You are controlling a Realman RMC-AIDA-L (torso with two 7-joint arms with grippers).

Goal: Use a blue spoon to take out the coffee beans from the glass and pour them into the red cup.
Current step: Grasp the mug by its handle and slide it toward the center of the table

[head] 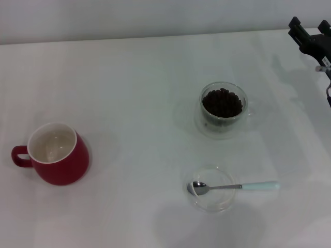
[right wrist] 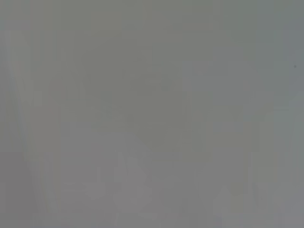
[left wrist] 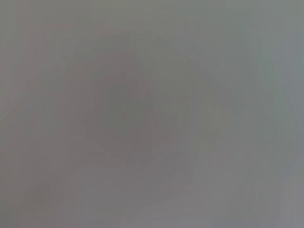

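Observation:
The blue spoon (head: pixel 232 186) lies with its silver bowl in a flat clear glass dish (head: pixel 213 202) at the front right; its pale blue handle points right. The glass (head: pixel 223 109) stands behind the dish and holds a heap of dark coffee beans (head: pixel 222 103). The red cup (head: pixel 56 154) stands at the front left, white inside and empty, with its handle to the left. My right gripper (head: pixel 309 26) is at the far right back edge, away from all of them, with its fingers apart and nothing in them. My left gripper is out of view. Both wrist views show only a plain grey surface.
Everything stands on a white table (head: pixel 134 93). A pale wall runs along the table's far edge. A wide stretch of bare table lies between the red cup and the glass.

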